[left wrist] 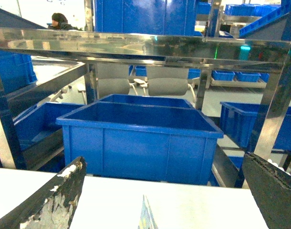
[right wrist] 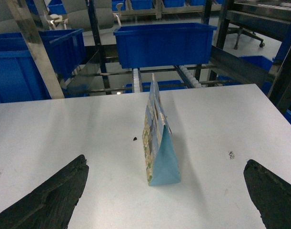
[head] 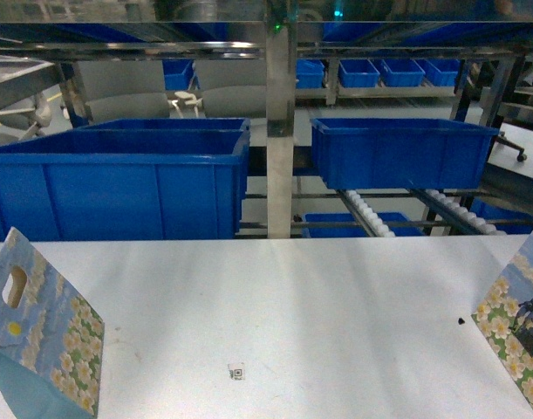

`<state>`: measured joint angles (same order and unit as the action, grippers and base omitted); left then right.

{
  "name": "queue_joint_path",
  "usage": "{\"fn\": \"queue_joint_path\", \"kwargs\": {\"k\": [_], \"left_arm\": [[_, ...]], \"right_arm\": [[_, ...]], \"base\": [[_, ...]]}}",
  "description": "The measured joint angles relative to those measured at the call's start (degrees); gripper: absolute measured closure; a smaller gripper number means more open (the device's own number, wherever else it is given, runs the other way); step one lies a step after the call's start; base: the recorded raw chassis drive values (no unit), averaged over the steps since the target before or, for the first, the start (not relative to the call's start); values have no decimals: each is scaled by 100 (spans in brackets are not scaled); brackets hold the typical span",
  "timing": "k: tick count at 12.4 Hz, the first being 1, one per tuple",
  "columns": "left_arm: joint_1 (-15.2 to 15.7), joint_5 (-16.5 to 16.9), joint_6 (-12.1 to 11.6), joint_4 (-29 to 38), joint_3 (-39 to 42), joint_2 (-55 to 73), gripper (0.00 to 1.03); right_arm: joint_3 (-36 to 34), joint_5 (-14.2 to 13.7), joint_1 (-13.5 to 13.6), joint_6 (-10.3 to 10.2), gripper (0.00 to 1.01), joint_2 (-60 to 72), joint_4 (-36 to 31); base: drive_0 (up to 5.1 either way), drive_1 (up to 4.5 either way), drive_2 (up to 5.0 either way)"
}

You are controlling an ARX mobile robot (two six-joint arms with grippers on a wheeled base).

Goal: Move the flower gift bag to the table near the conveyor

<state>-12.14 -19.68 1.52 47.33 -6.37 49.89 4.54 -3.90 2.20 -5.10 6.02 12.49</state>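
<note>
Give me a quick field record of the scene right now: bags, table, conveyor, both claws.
bags: two flower gift bags standing on the table, left bag at the left edge of the head view, right bag at the right edge
right bag: upright, seen edge-on between the right claw's fingers, untouched
table: white-grey, small code sticker near the front
conveyor: white rollers behind the table's far edge, under a blue bin
left claw: open, empty
right claw: open, empty
</note>
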Motion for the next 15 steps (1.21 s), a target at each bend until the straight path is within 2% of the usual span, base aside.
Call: {"fn": "queue_joint_path", "kwargs": {"k": [1,3,4,6,9,12,13,14,15], "left_arm": [[-2,94,-13,-831,127,-866,5],[4,258,-188,-2717,428,-2933,5],[72,302,-210,-3292,546,-3510,5],[111,345,-221,-3425,546,-3663,5],[254,466,-282,-2951,546,-3473,5],[304,518,-297,-2951,546,-3324,5],[330,599,-295,-3003,549,-3329,6],[780,1394,-254,-3314,551,-3497,18],[1261,1801,-188,-3401,553,-3674,33]], "right_arm": [[0,0,0,0,3,-2,0],[0,0,0,0,3,-2,0],[0,0,0,0,3,0,0],[0,0,0,0,3,0,0],[0,0,0,0,3,-2,0],[0,0,0,0,3,0,0],[-267,258,-151,140,11,-273,-719],[-374,354,-227,321,24,-573,-1215],[-367,391,-221,391,39,-577,-1283]], "base": [[0,0,0],[0,0,0],[0,0,0],[0,0,0],[0,0,0],[0,0,0],[0,0,0],[0,0,0],[0,0,0]]}}
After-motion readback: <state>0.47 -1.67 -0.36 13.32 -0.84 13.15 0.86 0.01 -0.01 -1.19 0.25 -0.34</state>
